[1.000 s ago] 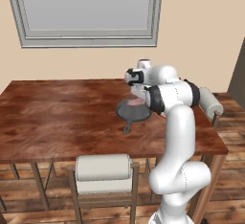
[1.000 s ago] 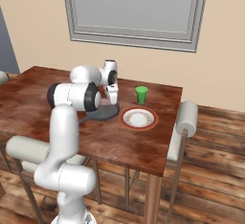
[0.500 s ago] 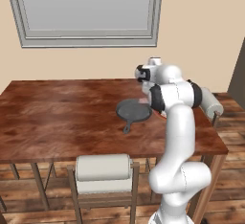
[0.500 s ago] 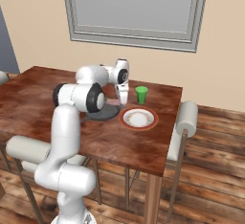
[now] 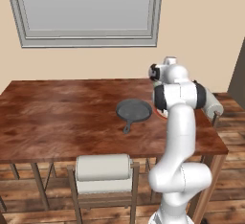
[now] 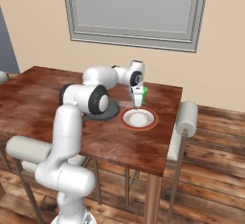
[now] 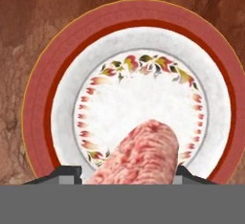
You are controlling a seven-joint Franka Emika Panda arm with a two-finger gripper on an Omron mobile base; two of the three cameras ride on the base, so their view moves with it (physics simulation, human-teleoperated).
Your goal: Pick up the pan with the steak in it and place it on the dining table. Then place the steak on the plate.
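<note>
- Gripping the small pinkish-red slab of steak [image 7: 139,153] between its two dark finger tips, the two-finger gripper [image 6: 138,104] now hangs over the round plate with the red-orange rim and whitish flowered centre [image 7: 43,108]; the hand view looks straight down past the meat onto the plate's middle.
- A second ago the gripper was down at the small round dark grey skillet with the short straight handle [image 5: 134,110]; half a second ago it was on its way across, just beside the plate. It has since carried the steak clear of the pan and sideways to a spot above the plate.
- That pan now lies bare on the large reddish-brown glossy wood-grain dining table [image 5: 57,113], just beside the plate, handle pointing toward the near table edge. So the first half of the task looks done, and the second half seems close to its end: what remains, as I judge it, is to lower and let go.
- A small green cup [image 6: 144,92] stands behind the plate, near its far rim and close to the gripper; it could be brushed if the hand drifted that way.
- Two pale padded chairs, one [image 6: 185,118] beside the plate's end of the table and one [image 5: 103,168] at the near side, stand well apart from the plate.
- Nothing lies on the plate itself, and nothing blocks the way down.
</note>
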